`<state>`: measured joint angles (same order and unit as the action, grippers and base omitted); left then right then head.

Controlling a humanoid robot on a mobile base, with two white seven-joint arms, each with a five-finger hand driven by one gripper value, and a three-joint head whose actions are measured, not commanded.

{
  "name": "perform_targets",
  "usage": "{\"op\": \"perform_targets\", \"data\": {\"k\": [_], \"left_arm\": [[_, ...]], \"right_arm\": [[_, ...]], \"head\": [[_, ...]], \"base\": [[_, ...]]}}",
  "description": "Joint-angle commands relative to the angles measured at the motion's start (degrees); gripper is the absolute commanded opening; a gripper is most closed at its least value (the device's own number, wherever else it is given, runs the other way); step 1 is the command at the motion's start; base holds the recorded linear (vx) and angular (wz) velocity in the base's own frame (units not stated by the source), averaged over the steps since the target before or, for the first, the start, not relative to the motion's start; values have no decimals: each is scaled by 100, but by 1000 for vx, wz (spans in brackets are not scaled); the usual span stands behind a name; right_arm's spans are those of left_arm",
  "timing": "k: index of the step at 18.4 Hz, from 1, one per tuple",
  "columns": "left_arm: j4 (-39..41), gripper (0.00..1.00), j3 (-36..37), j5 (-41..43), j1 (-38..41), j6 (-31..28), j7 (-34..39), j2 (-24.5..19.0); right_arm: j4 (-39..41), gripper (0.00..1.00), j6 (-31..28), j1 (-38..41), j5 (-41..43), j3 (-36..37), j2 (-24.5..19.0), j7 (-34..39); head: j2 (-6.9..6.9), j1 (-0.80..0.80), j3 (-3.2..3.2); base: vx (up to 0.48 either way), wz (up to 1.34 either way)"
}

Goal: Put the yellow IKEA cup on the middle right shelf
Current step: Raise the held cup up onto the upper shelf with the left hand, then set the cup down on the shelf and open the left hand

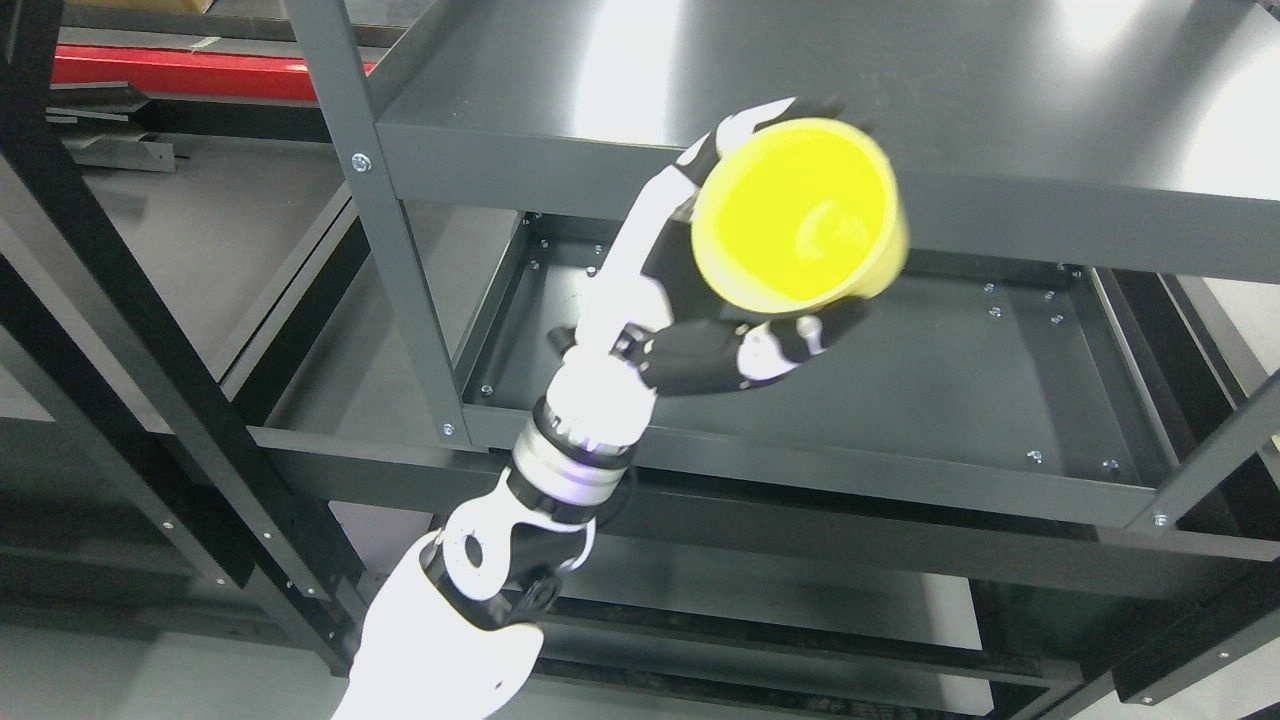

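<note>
Glossy yellow plastic cup point(800, 215), smooth inside. Left hand point(700, 300): glossy white and black plastic shells, ribbed metal wrist ring. Shelf point(1000, 100): dark grey painted sheet metal, satin sheen, glare patches. Red painted beam point(200, 72) behind.

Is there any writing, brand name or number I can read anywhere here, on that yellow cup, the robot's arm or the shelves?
None can be read.
Yellow cup: plain inside, no print in view; its underside faces away.
Left hand, holding the cup: white and black shells, no lettering.
Grey shelf: bare metal with screws, no labels.
Red bar at upper left: no text visible.
</note>
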<state>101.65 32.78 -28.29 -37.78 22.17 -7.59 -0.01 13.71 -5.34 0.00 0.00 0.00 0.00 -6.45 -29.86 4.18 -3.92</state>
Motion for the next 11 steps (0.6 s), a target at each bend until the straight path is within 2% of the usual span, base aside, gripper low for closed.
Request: {"op": "perform_targets", "data": {"k": [1,4,7,11], "left_arm": [[-31,0,739,-833,-1666,-159,939,-99],[-180,0,573,-1661,-2636,-1315,2013,-99],[-714,0,370,-1759,-2804,-2590,2681,-99],[-1392,1,168,-1996,-3050,-4401,3043,-99]], "right_arm": [[0,99,-2,79,141,-97,100,-23],[0,99,-2,79,141,-97,100,-23],[0,99,-2,79,141,-97,100,-23],[0,99,-2,79,141,-97,100,-23]], "head": [[0,0,0],[0,0,0],[0,0,0],[0,0,0]], "base": [[26,1],[9,0],[0,0],[0,0]]}}
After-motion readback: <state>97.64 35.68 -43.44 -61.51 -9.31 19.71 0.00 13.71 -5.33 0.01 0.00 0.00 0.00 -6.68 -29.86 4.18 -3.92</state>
